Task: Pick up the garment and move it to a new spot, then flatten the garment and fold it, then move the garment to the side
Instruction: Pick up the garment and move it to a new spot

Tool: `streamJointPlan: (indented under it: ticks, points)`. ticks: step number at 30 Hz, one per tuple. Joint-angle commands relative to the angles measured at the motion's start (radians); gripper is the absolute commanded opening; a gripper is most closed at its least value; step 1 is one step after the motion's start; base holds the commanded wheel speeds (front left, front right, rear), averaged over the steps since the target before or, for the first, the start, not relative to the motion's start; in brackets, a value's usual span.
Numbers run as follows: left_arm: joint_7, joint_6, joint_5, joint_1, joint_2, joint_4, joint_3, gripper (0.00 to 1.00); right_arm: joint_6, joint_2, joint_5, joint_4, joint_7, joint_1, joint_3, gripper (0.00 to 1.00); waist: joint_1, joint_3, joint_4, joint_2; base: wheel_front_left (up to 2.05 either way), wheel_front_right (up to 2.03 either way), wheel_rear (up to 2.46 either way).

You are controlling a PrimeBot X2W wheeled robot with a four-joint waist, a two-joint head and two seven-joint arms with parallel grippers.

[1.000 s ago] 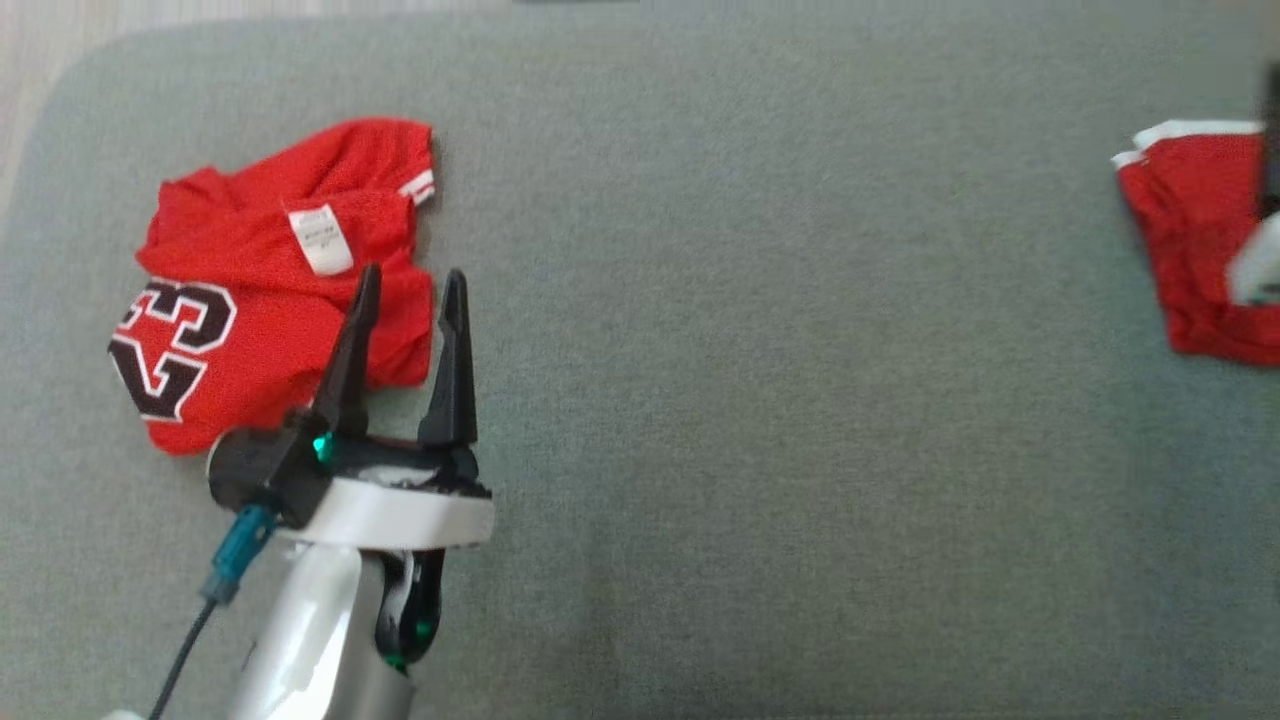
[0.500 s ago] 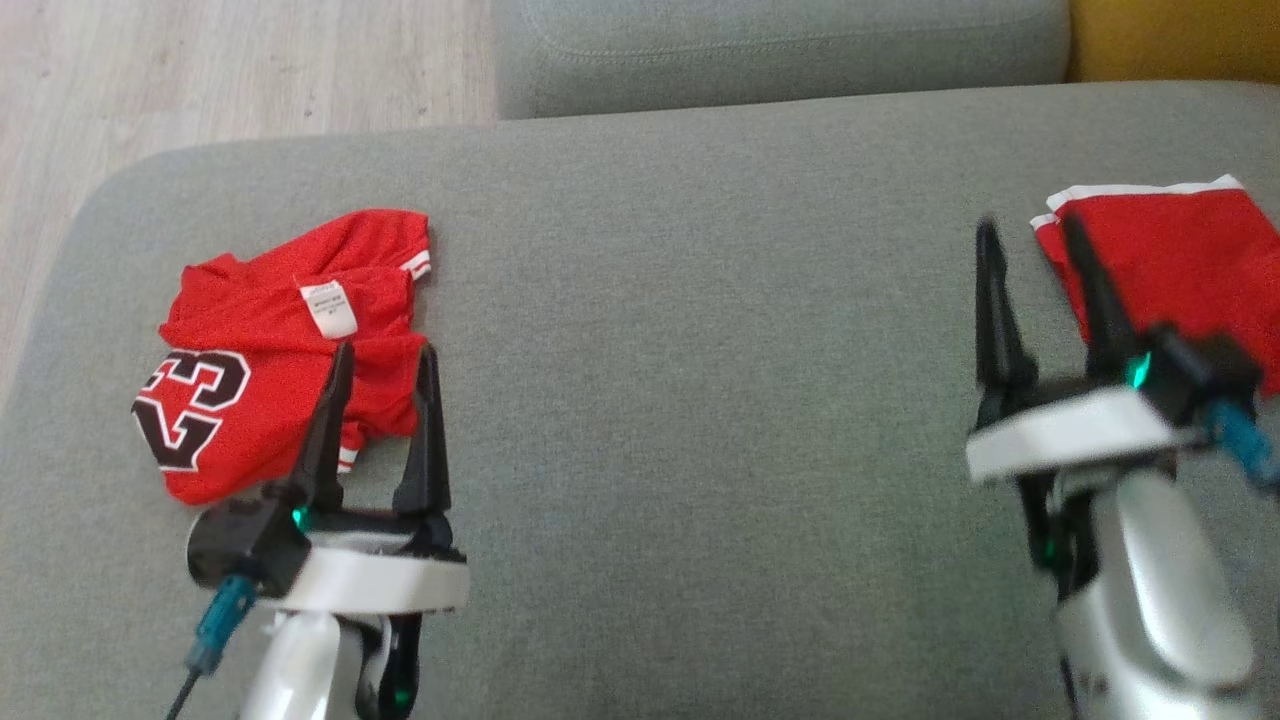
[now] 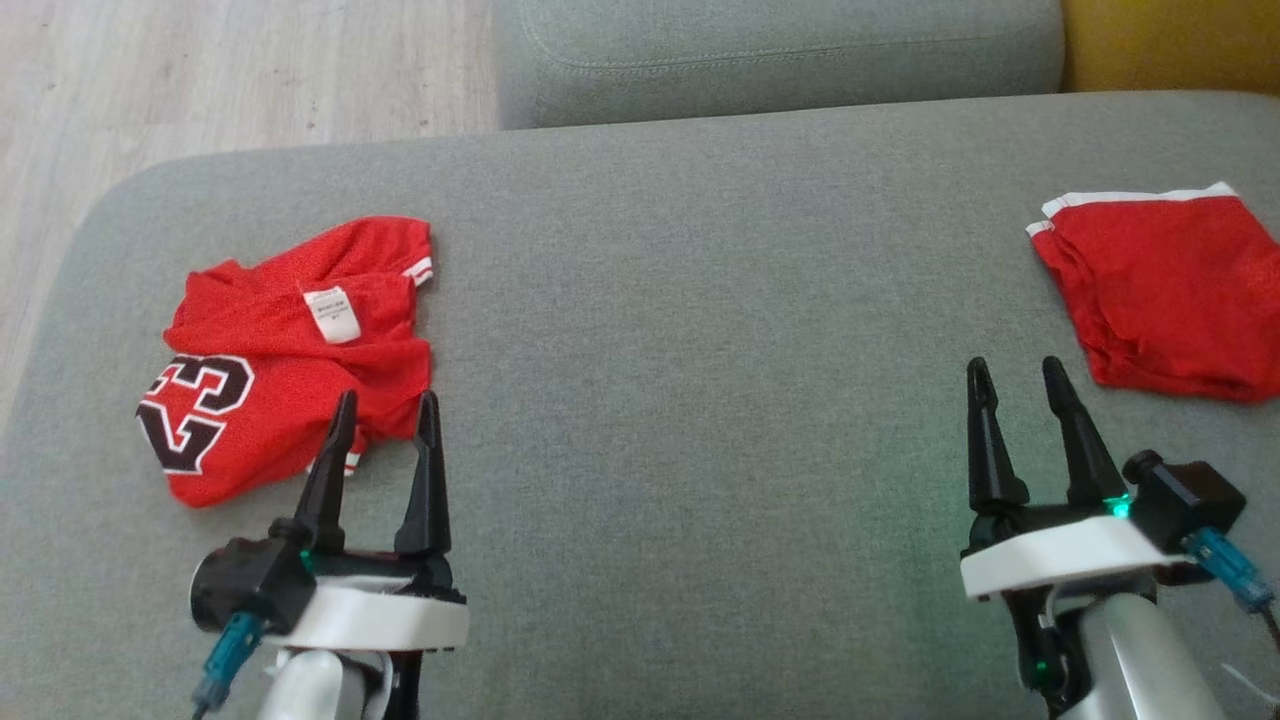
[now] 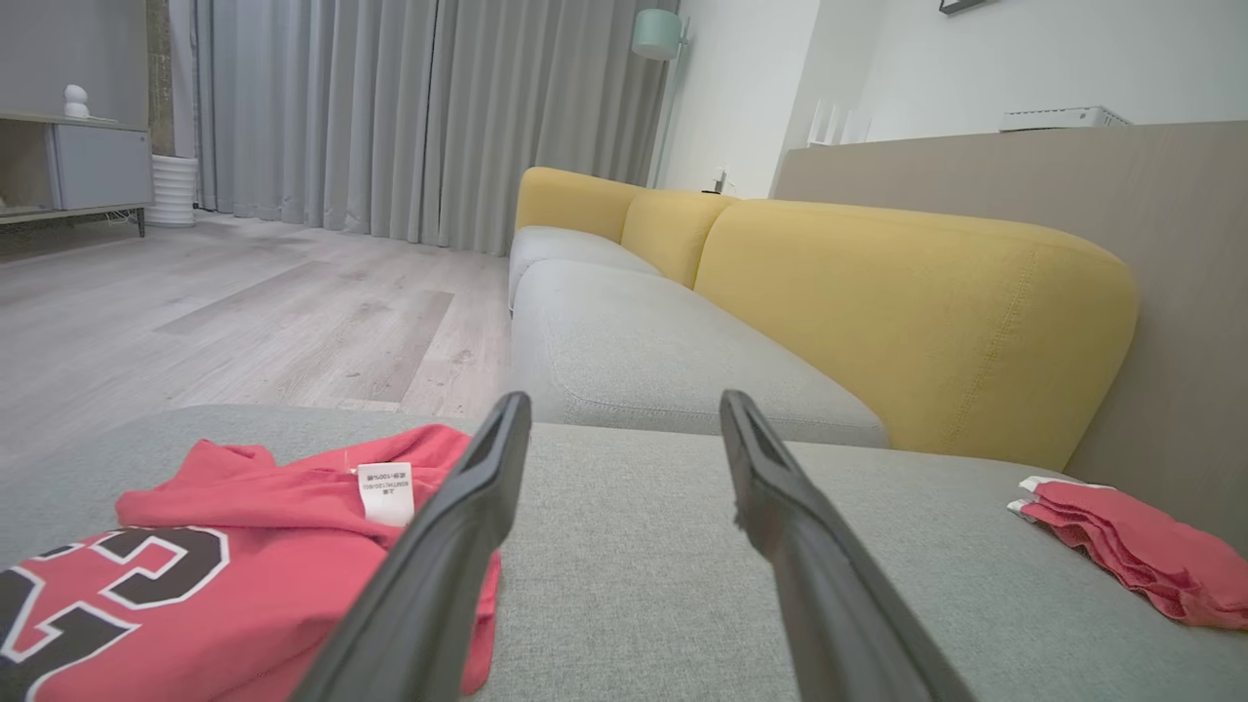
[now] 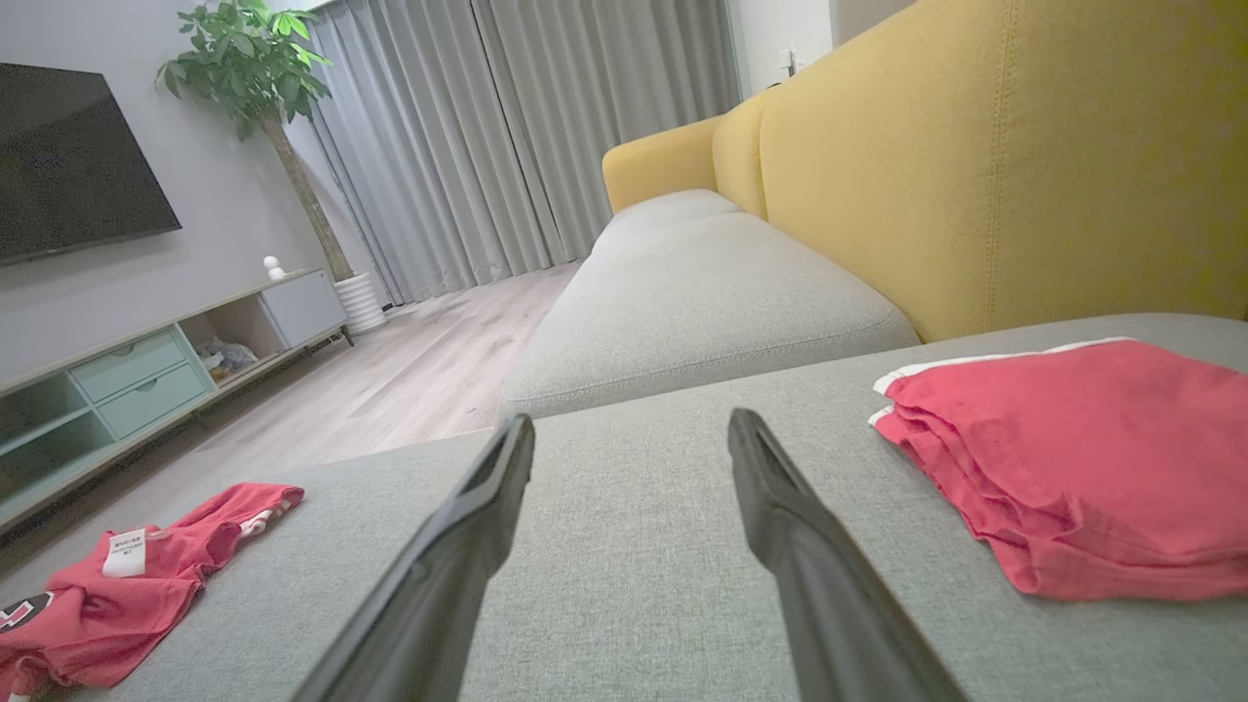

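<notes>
A crumpled red garment (image 3: 250, 310) with a black "23" and a white label lies at the left of the grey sofa seat (image 3: 700, 350); it also shows as the red jersey (image 4: 244, 556) and as the red garment (image 5: 146, 575). My left gripper (image 3: 387, 400) stands open just off its near right corner, its left fingertip over the hem, with nothing held. A second red garment (image 3: 1160, 290), folded with white trim, lies at the far right. My right gripper (image 3: 1015, 368) is open, nearer to me and left of that folded garment (image 5: 1082, 448), apart from it.
Beyond the seat sit another grey cushion (image 3: 780, 50) and a yellow backrest (image 3: 1170, 40). Wooden floor (image 3: 250, 80) lies past the seat's rounded left edge. A low cabinet (image 5: 146, 380) and a potted plant (image 5: 253, 68) stand across the room.
The head camera has tilted up, bringing the far cushion and floor into view. My right gripper has drawn back from the folded garment toward me. The left gripper pulled back slightly.
</notes>
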Motion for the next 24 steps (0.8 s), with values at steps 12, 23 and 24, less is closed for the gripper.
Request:
streamJointPlan:
  ticks: [12, 23, 24]
  points:
    - [-0.005, 0.042, -0.012, 0.004, 0.004, -0.039, 0.059, 1.0, -0.001, 0.001, 0.023, -0.101, -0.014, 0.029, 0.122, 1.0, 0.0, -0.054, 0.115, 0.0, 0.0, 0.0, 0.0]
    - [-0.005, 0.04, 0.008, 0.063, 0.004, -0.039, 0.059, 1.0, -0.001, 0.001, 0.058, -0.087, -0.014, 0.07, 0.179, 1.0, 0.0, -0.105, 0.287, 0.0, 0.0, 0.0, 0.0]
    - [-0.005, 0.039, 0.01, 0.067, 0.004, -0.038, 0.06, 1.0, -0.001, 0.001, 0.061, -0.087, -0.014, 0.07, 0.182, 1.0, 0.0, -0.107, 0.294, 0.0, 0.0, 0.0, 0.0]
